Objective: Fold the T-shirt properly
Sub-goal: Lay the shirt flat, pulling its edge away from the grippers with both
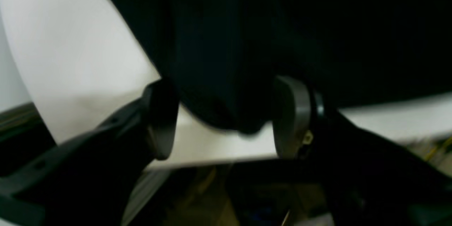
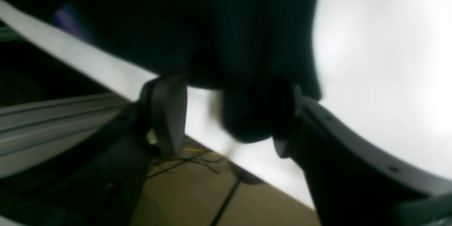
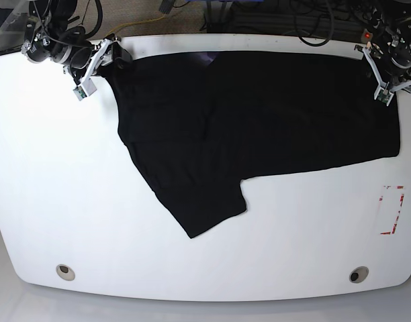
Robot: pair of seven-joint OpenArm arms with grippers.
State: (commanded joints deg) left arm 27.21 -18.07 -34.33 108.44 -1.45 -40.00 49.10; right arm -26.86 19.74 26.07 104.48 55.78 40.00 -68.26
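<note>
The black T-shirt (image 3: 259, 114) lies spread across the white table (image 3: 58, 201), one sleeve pointing toward the front. A purple patch (image 3: 205, 59) shows at its far edge. My right gripper (image 3: 103, 62) sits at the shirt's far-left corner. In the right wrist view that gripper (image 2: 227, 116) is open, a bunch of black cloth (image 2: 247, 113) between its fingers and against the right one. My left gripper (image 3: 380, 75) is at the far-right corner. The left wrist view shows it (image 1: 226, 118) open too, with a black corner (image 1: 226, 106) hanging between the wide-apart pads.
A red-marked rectangle (image 3: 392, 210) is on the table at the right. Two round holes (image 3: 66, 271) (image 3: 357, 274) sit near the front edge. Cables and gear (image 3: 293, 13) crowd the floor behind the table's far edge.
</note>
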